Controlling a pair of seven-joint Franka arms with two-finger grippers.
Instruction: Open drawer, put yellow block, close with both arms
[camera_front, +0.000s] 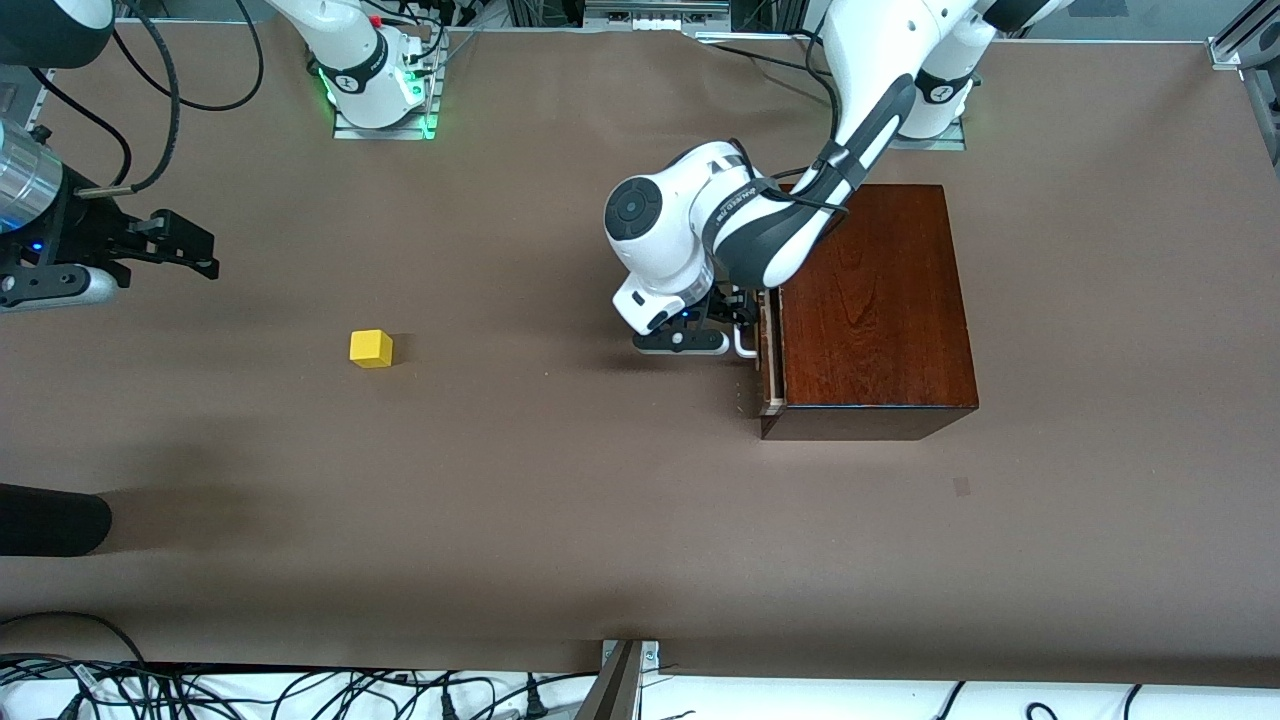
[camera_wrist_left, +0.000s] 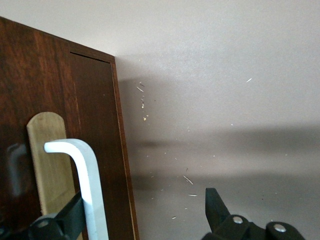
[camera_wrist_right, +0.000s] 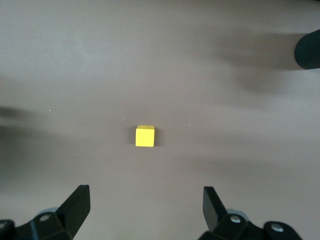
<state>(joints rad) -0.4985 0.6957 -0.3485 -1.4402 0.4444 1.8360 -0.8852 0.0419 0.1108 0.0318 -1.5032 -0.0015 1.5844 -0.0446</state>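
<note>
Slightly open drawer (camera_front: 768, 350), yellow block (camera_front: 371, 348) outside

A brown table (camera_front: 560, 520) fills the frame; the yellow block (camera_front: 371, 349) sits alone at middle-left of the front view; a dark reddish-brown wooden box (camera_front: 870, 310) rests right of centre, well apart from it.

White jointed arms (camera_front: 700, 230) with dark grey bands and a round grey cap at one joint. Black cables trailing along the links. Green lights at the bases. Black fingers (camera_wrist_right: 75, 205) with silver screws at their roots. Shiny metal cylinder and small blue light near the wrists.
</note>
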